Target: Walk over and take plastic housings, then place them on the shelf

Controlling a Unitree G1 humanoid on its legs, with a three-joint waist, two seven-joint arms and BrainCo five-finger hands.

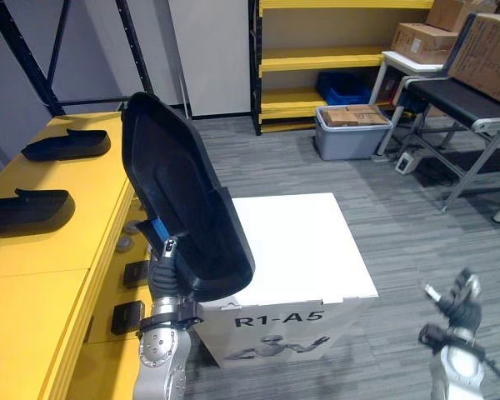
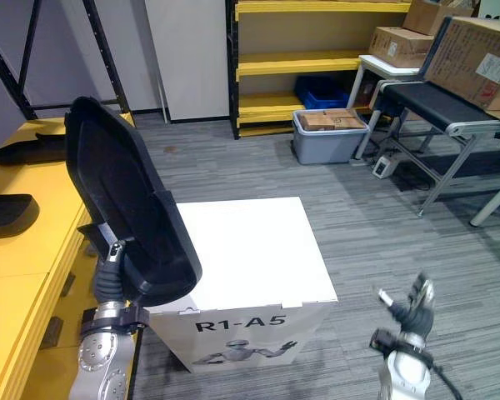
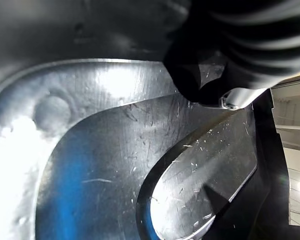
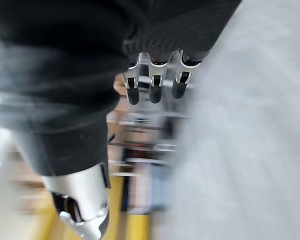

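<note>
Left hand (image 1: 167, 260) grasps one plastic housing (image 1: 179, 192) upright, not placed yet; two more housings (image 1: 65, 144) lie on the yellow shelf (image 1: 75, 242); right hand (image 1: 460, 302) released.

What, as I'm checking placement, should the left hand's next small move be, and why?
Probably swing the left hand leftward over the yellow shelf: it grips the black housing upright by the white box, and bare surface lies beside two other housings resting there.
</note>
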